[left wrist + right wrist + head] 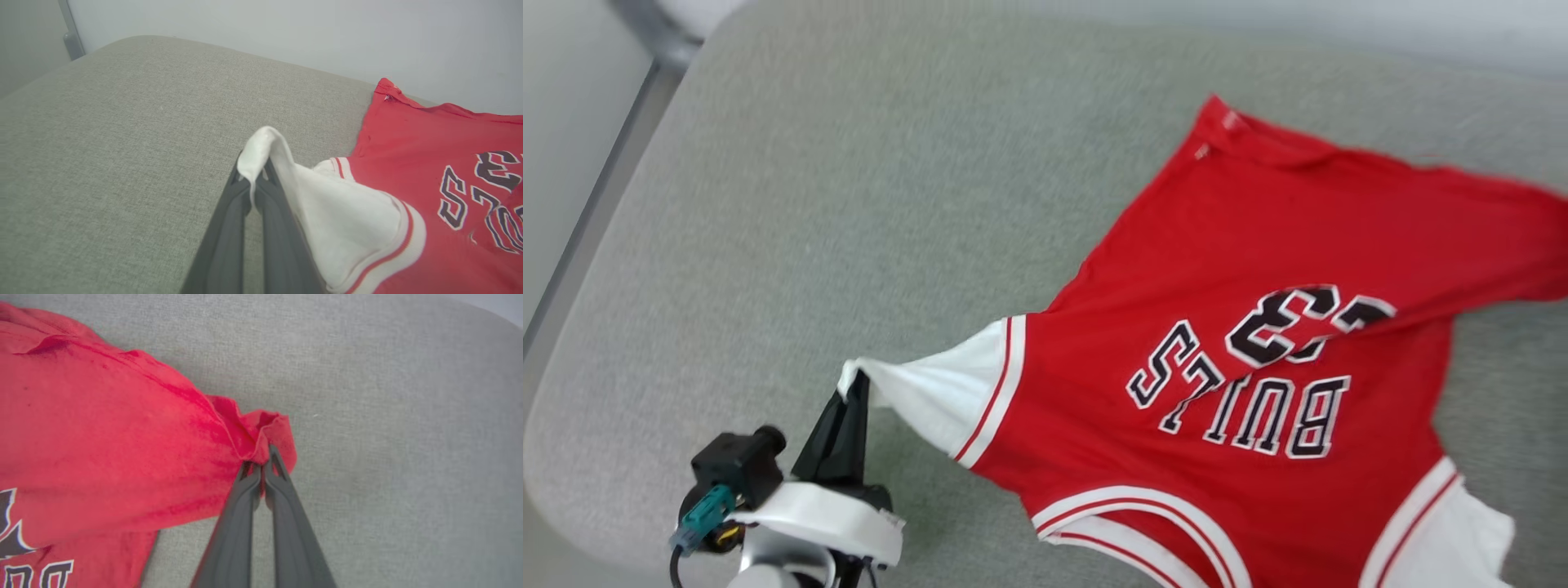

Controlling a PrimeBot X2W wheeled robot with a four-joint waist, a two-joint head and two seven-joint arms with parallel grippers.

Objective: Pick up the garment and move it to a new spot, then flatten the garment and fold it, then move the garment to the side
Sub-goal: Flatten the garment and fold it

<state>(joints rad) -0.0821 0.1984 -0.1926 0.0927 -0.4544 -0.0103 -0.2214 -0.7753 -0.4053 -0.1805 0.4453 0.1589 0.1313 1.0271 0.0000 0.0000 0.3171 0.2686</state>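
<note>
not flat yet | my left gripper (pixel 254 181) pinches the garment (pixel 1217 269) by its sleeve (pixel 347 212), right gripper (pixel 263 467) pinches its red corner (pixel 269 428) | fold + side-move pending

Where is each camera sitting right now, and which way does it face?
Head view: on the head, facing forward and down at the garment on the grey cushion; left gripper at lower left, shut on the white sleeve.
Left wrist view: on the left wrist, facing along that gripper across the cushion to a pale wall.
Right wrist view: on the right wrist, facing down at the cushion; right gripper shut on a red garment edge.
Shared: head and left wrist views both show the pinched sleeve and lettering.
</note>
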